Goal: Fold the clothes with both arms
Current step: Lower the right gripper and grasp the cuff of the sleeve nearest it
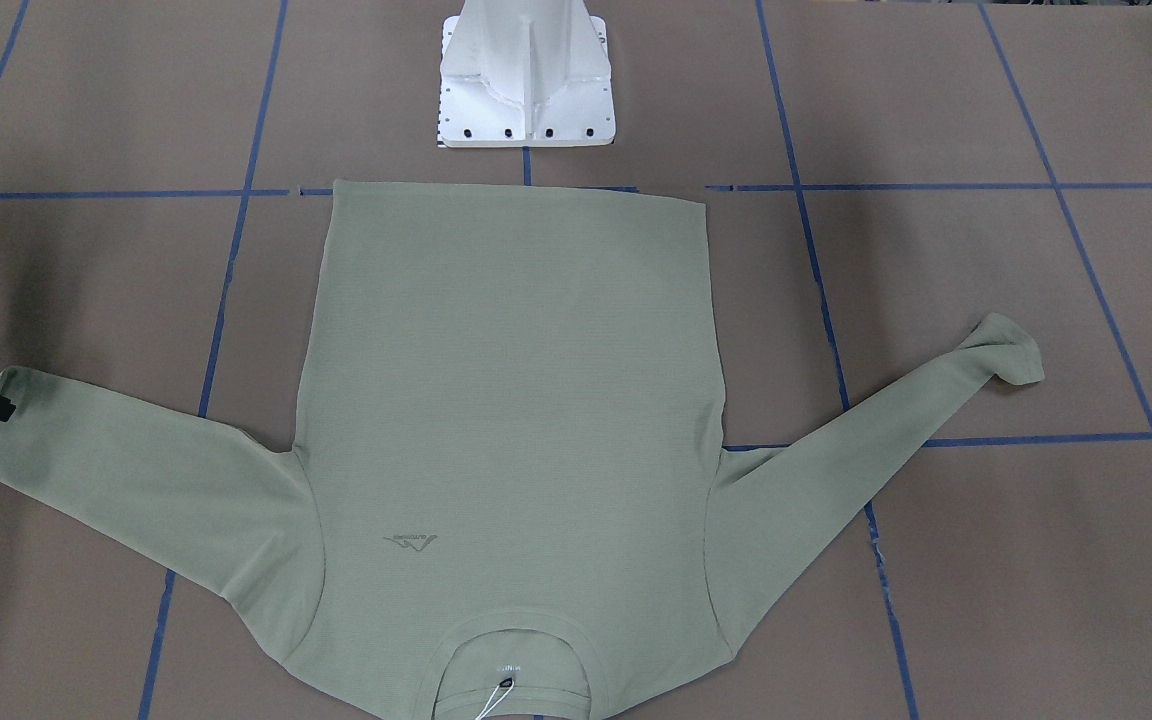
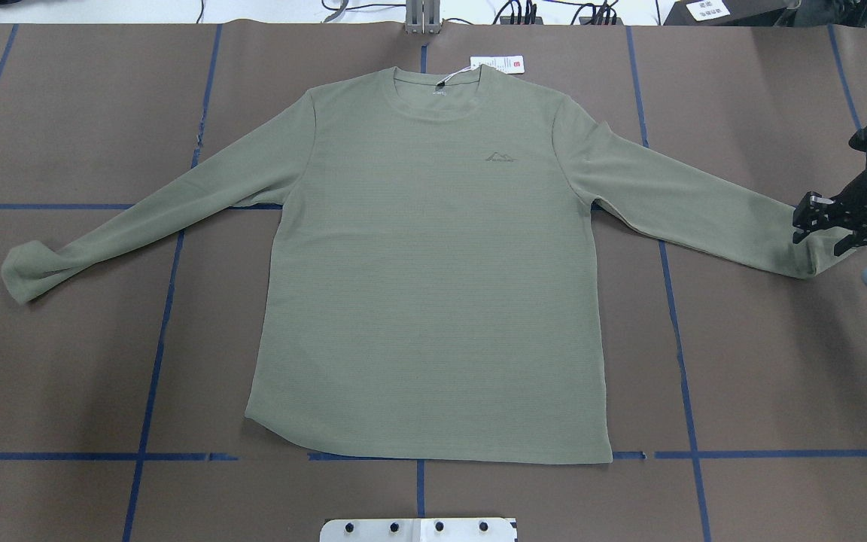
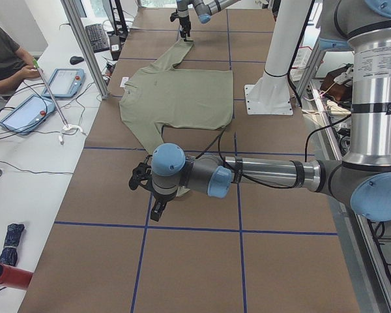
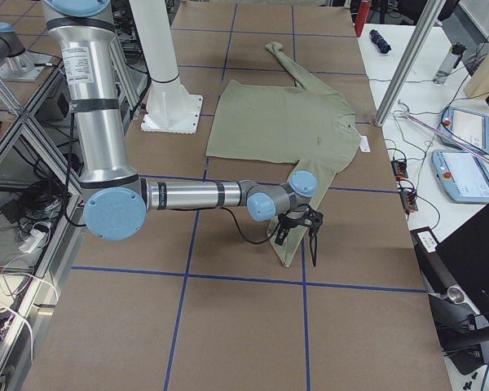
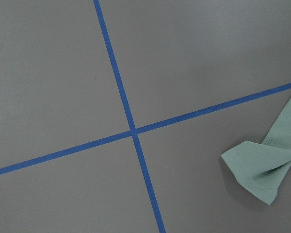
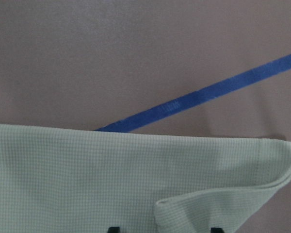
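At the table's right end, my right arm [image 4: 191, 195] stretches out low and level, wrist bent down over the end of the shirt's right sleeve [image 2: 689, 203]. The right gripper [image 2: 825, 237] is spread wide and grasps nothing. In the right wrist view both fingertips [image 6: 114, 228] just show at the bottom edge, well apart, with the right cuff [image 6: 276, 165] between and ahead of them. That cuff has one corner folded back over on top. I cannot tell whether the tips touch the cloth.

The left arm [image 3: 274, 173] also reaches out level, but higher. The left gripper [image 3: 145, 197] points down by the end of the left sleeve [image 2: 162, 203]. It appears only in the left side view, so I cannot tell whether it is spread or clenched. Its wrist camera sees a crossing of blue tape lines [image 5: 119, 92], with the twisted left cuff [image 5: 257, 170] off to the lower right.

The sage-green shirt [image 2: 426, 286] lies flat and face up on the brown paper table [image 2: 65, 361], with both sleeves angled outward.
- The collar [image 2: 441, 90] points away from the robot.
- The white hang tag [image 2: 497, 65] lies just beyond the collar, near the table's far edge.
- The chest logo [image 2: 503, 158] faces up.
- The hem [image 2: 433, 452] runs along a tape line, near the white pedestal base [image 1: 526, 80].

Brown paper shows outboard of both cuffs. A seated person [image 3: 6, 55] is at the side desk.
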Tool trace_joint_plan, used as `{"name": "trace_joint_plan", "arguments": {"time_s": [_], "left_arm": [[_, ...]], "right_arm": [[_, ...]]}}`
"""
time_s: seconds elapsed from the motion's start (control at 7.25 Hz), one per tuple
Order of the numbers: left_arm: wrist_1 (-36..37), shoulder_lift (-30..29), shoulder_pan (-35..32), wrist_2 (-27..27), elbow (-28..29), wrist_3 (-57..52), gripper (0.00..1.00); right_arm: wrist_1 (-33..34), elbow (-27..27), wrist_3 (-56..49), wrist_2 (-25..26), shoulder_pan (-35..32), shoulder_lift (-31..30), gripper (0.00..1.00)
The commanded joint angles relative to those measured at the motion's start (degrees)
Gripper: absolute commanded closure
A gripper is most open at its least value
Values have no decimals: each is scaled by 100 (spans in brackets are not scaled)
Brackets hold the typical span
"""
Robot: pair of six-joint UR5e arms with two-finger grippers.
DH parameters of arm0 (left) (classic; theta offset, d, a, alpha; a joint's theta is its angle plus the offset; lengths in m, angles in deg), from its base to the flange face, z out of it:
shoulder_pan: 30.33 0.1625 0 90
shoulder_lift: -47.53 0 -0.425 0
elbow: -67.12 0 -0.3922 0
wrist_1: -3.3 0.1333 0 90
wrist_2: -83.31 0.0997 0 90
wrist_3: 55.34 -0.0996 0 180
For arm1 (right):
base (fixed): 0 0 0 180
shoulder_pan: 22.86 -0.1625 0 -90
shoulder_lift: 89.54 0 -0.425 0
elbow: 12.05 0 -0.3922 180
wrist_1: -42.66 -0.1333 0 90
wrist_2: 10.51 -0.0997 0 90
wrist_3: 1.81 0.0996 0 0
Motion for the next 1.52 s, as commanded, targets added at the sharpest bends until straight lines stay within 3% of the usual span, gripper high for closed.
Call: {"name": "trace_joint_plan", "arguments": {"time_s": [0.0,0.14,0.28,0.41,0.83,0.96,1.24,1.38], "left_arm": [[2,0,0,-3,3,0,0],[2,0,0,-38,3,0,0],[2,0,0,-56,29,0,0],[2,0,0,-56,4,0,0],[2,0,0,-56,3,0,0],[2,-8,0,-64,3,0,0],[2,-26,0,-178,-14,0,0],[2,-52,0,-318,3,0,0]], "right_arm": [[-9,-119,-31,46,11,54,36],[-9,-110,-14,46,2,54,50],[0,-119,-14,46,2,54,80],[0,-128,-31,46,2,54,100],[34,221,30,-58,-50,63,100],[174,667,65,-216,-233,54,100],[518,1958,937,88,-26,185,100],[527,2138,1632,351,254,699,100]]}}
